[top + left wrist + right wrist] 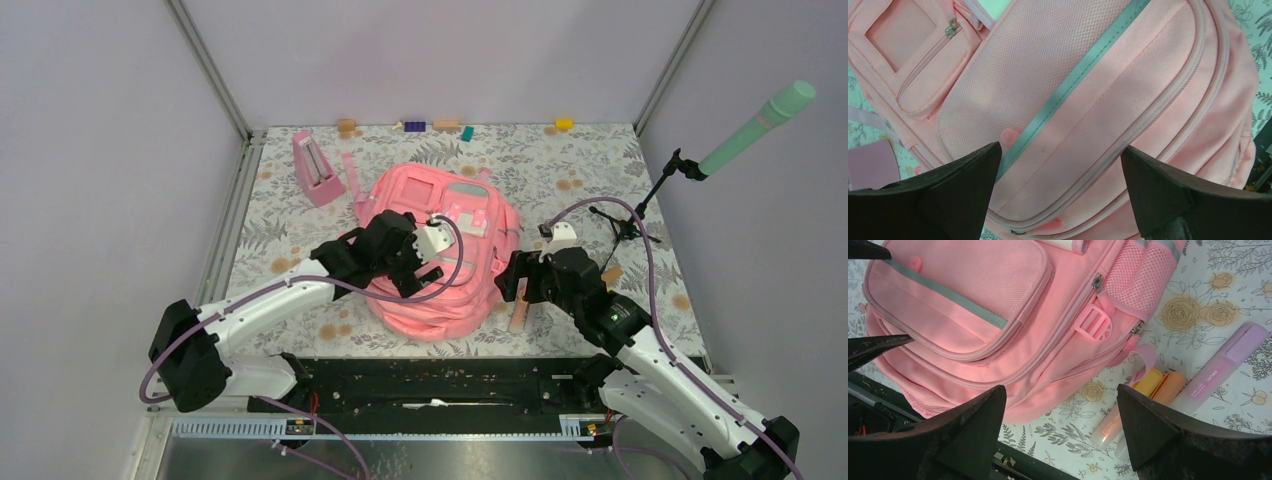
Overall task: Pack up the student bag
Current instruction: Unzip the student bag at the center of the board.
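Right wrist view: the right fingers (963, 435), spread and empty, hang over the near edge of the student bag (998, 340); highlighters lie beyond their right tip. The left fingers (948, 195), also parted, hover above its pink mesh pocket (1013, 85), grey-striped.

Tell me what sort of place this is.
Likely a robot data-collection booth: plain lilac walls with metal corner posts, a floral-print table cover, and a mint-green microphone on a black stand.
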You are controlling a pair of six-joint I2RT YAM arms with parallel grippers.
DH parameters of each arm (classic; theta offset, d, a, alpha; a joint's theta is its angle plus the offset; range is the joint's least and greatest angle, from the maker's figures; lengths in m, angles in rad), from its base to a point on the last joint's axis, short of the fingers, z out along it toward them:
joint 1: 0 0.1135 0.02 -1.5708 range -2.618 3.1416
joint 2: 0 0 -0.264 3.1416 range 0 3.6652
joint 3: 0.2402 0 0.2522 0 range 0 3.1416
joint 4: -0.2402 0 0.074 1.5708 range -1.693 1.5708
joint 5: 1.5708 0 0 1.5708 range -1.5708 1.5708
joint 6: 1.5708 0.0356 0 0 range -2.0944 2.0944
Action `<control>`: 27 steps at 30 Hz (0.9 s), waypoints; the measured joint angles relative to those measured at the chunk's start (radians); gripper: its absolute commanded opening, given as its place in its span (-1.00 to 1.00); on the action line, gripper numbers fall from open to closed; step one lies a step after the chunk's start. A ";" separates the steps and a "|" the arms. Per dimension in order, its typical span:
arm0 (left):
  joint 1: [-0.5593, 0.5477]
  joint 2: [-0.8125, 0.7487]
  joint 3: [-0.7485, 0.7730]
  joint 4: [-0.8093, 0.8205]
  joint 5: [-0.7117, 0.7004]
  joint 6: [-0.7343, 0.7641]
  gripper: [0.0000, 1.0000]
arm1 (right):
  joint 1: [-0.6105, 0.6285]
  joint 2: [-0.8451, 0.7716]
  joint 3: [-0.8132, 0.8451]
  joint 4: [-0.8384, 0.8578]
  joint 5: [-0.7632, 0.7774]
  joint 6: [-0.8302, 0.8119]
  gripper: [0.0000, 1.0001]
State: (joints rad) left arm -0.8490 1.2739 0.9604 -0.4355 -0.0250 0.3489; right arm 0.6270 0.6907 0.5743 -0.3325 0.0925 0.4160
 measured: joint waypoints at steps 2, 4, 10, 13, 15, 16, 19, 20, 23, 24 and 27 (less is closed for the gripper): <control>0.005 0.005 0.011 -0.007 0.020 -0.002 0.92 | 0.000 0.005 0.000 0.000 -0.008 0.000 0.75; 0.005 0.013 0.019 -0.013 0.034 -0.004 0.91 | 0.000 0.010 0.000 0.000 -0.010 0.000 0.75; 0.005 0.020 0.020 0.003 0.014 -0.016 0.77 | 0.000 0.014 0.000 0.000 -0.031 0.001 0.73; 0.000 0.005 0.005 0.039 -0.013 -0.021 0.75 | 0.000 0.014 0.000 0.000 -0.032 0.002 0.74; -0.001 -0.013 -0.010 0.063 -0.031 -0.028 0.75 | 0.000 0.013 0.000 0.000 -0.032 0.004 0.73; -0.001 -0.024 -0.016 0.076 -0.040 -0.031 0.75 | 0.000 0.013 0.000 0.000 -0.032 0.005 0.73; -0.001 -0.049 -0.026 0.113 -0.064 -0.034 0.73 | 0.000 0.011 0.000 0.000 -0.032 0.009 0.73; -0.001 -0.051 -0.026 0.121 -0.069 -0.035 0.72 | 0.000 0.011 0.000 0.000 -0.031 0.010 0.73; -0.001 -0.054 -0.027 0.139 -0.083 -0.035 0.57 | 0.000 0.011 0.000 0.000 -0.028 0.016 0.73; -0.001 -0.054 -0.029 0.143 -0.084 -0.035 0.52 | 0.000 0.011 0.000 0.000 -0.024 0.020 0.74; -0.003 -0.053 -0.032 0.151 -0.084 -0.035 0.31 | 0.000 0.009 -0.007 0.001 0.004 0.048 0.76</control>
State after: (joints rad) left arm -0.8516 1.2205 0.9283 -0.2844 -0.1093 0.3138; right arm 0.6270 0.6994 0.5671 -0.3317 0.0967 0.4637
